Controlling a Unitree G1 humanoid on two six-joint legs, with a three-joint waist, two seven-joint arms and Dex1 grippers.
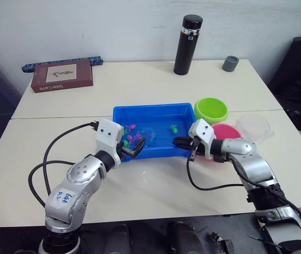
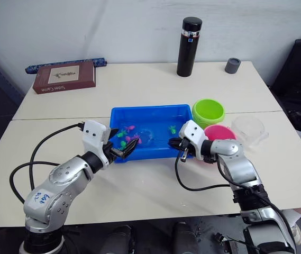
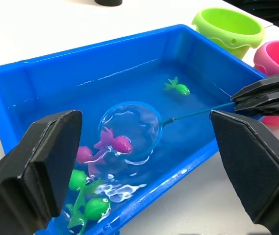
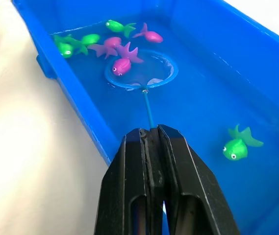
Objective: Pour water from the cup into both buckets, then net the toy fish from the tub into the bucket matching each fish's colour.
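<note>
Surface: two pale tables [image 1: 139, 201] butted together, seam running across just behind the tub, white wall behind.

Blue tub [image 1: 139, 112] sits mid-table with water in it. Toy fish in the water: a cluster of pink and green ones [image 4: 105, 41] at the end near the left gripper, one green fish [image 4: 237, 147] alone toward the right gripper's end.

Lime green bucket [image 1: 211, 110] is just beside the tub's far right corner; pink bucket [image 1: 227, 132] is nearer the robot, partly hidden by the right arm. Can't tell what is inside either. Clear measuring cup [image 1: 254, 127] stands right of the pink bucket; can't tell if there's water in it.

Net [image 4: 141, 71]: hoop lies in the tub water around the middle, one pink fish [image 4: 122, 63] across its rim. Handle's long axis runs along the tub's length, hoop end toward the left gripper, stick end toward the right one.

Right gripper [image 4: 151, 139]: clamped on the net's stick, above the tub's near right rim.
Left gripper [image 3: 144, 147]: fingers spread wide, holding nothing, at the tub's near left corner.

Far side of the table: brown book [image 1: 62, 76], tall black flask [image 1: 188, 37], small grey cup [image 1: 230, 63].
</note>
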